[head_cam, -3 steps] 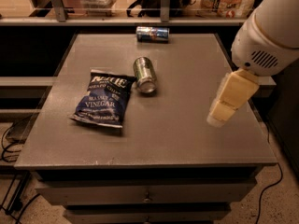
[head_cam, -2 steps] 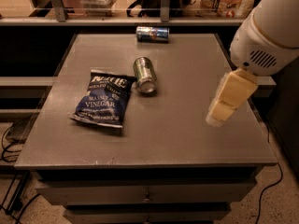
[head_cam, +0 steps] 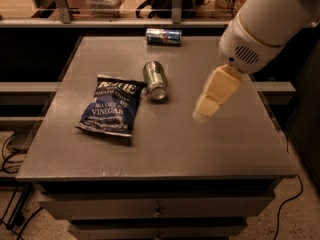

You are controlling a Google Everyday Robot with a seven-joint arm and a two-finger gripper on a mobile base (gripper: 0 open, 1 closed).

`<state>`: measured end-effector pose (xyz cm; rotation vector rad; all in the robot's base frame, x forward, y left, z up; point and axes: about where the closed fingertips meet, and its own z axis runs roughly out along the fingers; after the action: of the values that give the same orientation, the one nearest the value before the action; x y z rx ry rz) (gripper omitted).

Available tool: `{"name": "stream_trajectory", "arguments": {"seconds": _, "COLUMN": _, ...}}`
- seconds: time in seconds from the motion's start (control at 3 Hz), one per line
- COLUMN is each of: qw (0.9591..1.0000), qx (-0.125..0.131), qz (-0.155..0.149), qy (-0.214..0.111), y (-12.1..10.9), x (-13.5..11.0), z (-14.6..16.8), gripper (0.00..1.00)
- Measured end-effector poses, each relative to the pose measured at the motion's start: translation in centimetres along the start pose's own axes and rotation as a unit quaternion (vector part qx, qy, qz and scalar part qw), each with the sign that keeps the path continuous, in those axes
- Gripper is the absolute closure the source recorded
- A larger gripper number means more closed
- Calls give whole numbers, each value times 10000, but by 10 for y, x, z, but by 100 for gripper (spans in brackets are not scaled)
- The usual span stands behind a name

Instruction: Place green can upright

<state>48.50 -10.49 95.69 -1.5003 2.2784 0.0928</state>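
The green can [head_cam: 155,79] lies on its side near the middle of the grey table [head_cam: 225,149], its silver top facing the front edge. It touches the right edge of a blue chip bag [head_cam: 111,105]. My gripper [head_cam: 201,116] hangs from the white arm [head_cam: 265,24] over the table, to the right of the green can and a little nearer the front. It is apart from the can and holds nothing that I can see.
A blue-and-silver can [head_cam: 163,36] lies on its side at the table's back edge. A shelf rail [head_cam: 150,21] runs behind the table. Drawers [head_cam: 157,209] sit below the tabletop and cables [head_cam: 12,149] lie on the floor at left.
My gripper has moved left and slightly away from the front edge, closer to the green can. The cans and the bag have not moved.
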Motion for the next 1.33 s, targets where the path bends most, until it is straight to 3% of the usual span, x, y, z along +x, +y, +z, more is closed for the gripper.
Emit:
{"name": "stream_trajectory", "arguments": {"seconds": 0.67, "qw": 9978, "qx": -465, "qz": 307, "qy": -346, "y": -15, "x": -61, "z": 38, "gripper": 0}}
{"name": "stream_trajectory", "arguments": {"seconds": 1.0, "qw": 9953, "qx": -557, "qz": 472, "qy": -631, "y": -55, "x": -125, "z": 68, "gripper": 0}}
{"name": "stream_trajectory", "arguments": {"seconds": 1.33, "qw": 9953, "qx": -557, "qz": 471, "qy": -631, "y": -55, "x": -125, "z": 68, "gripper": 0}}
